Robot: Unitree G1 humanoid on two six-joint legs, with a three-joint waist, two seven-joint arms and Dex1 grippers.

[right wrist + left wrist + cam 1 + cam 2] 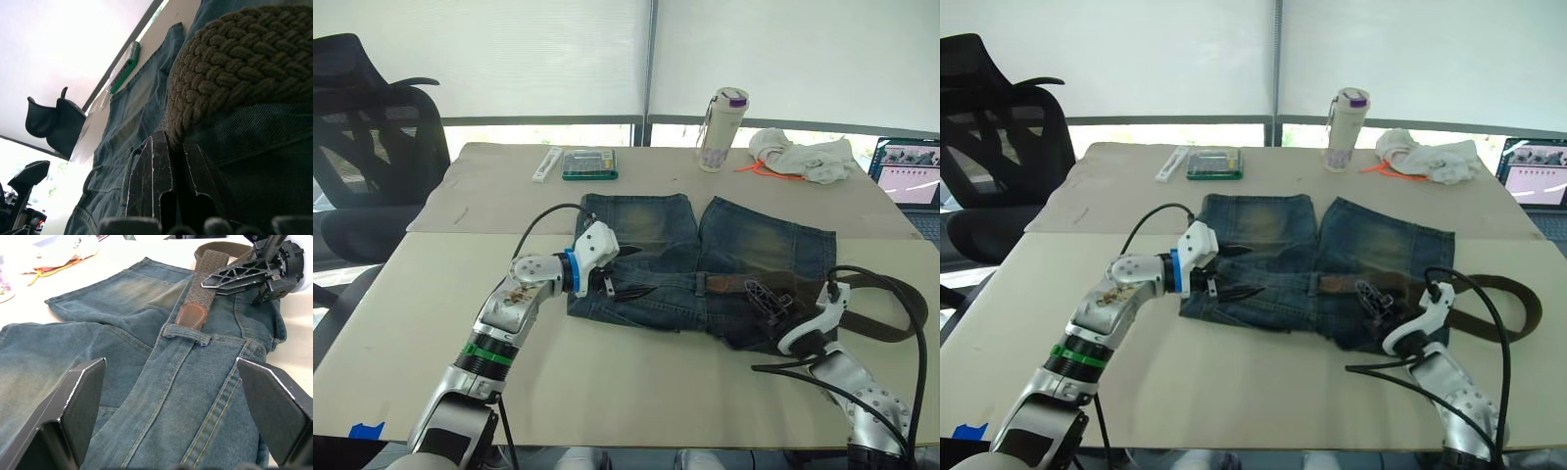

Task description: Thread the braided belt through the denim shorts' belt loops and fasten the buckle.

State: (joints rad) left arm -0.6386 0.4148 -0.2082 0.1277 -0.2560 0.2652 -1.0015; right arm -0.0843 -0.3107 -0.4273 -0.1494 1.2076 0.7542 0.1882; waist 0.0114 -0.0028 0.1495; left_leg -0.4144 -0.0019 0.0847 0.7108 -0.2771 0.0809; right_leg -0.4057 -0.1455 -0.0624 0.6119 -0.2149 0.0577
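- Head views: denim shorts [700, 274] lie flat on the counter [401, 323], waistband toward the robot. The braided belt [759, 284] runs along the waistband's right half, its leather-tipped end near the middle of the shorts; the rest loops off the shorts' right edge onto the counter.
- Left gripper [625, 272] rests over the shorts' left side, its jaws spread wide, holding nothing.
- Right gripper [766, 297] sits at the shorts' right waistband, on the belt.
- Beyond the shorts: a white bottle [721, 129], a green case [589, 164], a white remote-like bar [546, 164], a crumpled white cloth [803, 157], a laptop [911, 176] at the far right. A black chair [367, 137] stands left of the counter.
- Left wrist view: the two fingers [80, 401] stand far apart over bare denim. The belt's tip lies just short of a belt loop [187, 334]; the right gripper presses on the belt beyond that loop.
- Right wrist view: jaws closed narrow, pinching the lower edge of the belt against the shorts. Buckle cannot be made out.
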